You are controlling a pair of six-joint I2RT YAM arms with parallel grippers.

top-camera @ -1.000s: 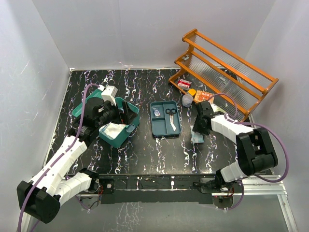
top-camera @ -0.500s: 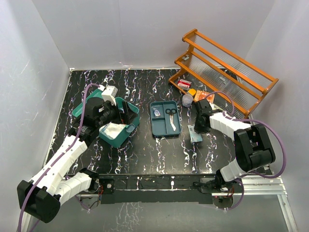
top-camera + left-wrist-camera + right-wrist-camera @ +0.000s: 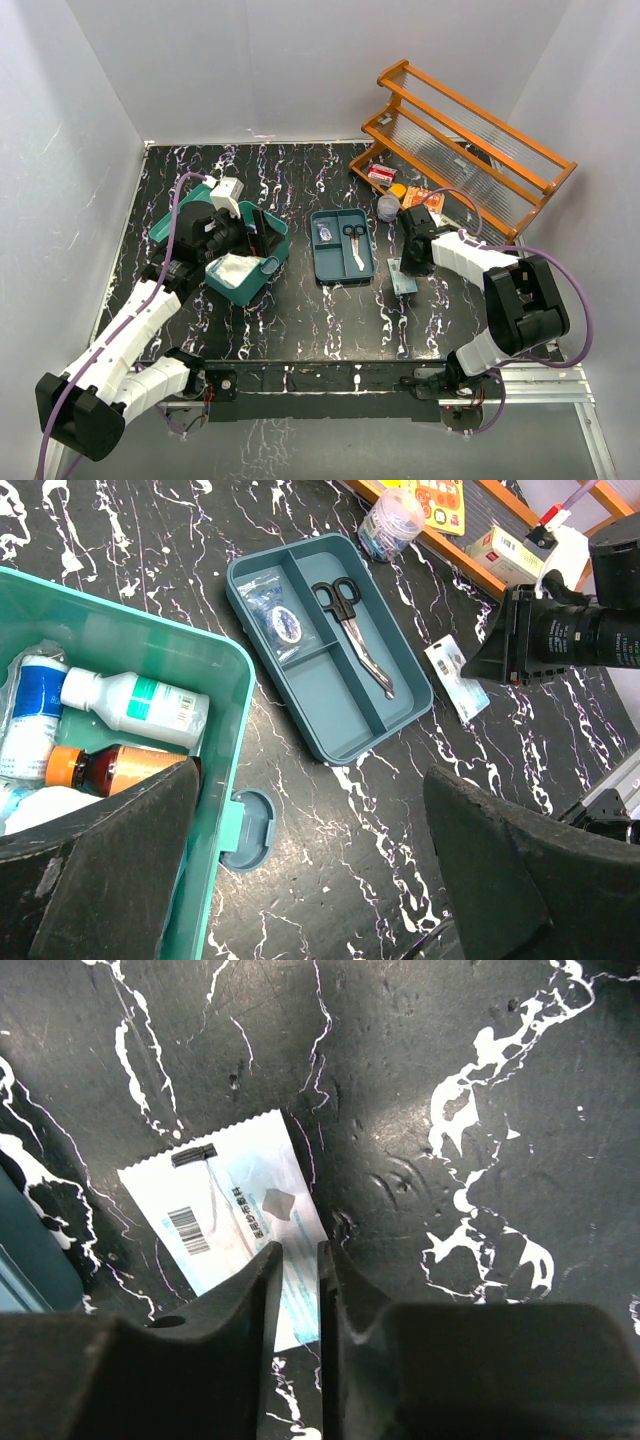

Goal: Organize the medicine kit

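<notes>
Top external: fixed high behind both bases (image 3: 215,382), facing down and forward over the whole table (image 3: 300,320), far enough to take in the side walls (image 3: 60,150) too. Left wrist: hangs low above the open medicine kit (image 3: 225,750), turned toward the right side, left fingers (image 3: 110,870) dark along the bottom edge; shares with the top view the divided tray (image 3: 340,705), the scissors (image 3: 350,630), the white packet (image 3: 458,680) and the right arm (image 3: 590,645). Right wrist: points straight down, very close to the table, showing that packet, the right fingers (image 3: 200,1360) and an edge of the divided tray.
</notes>
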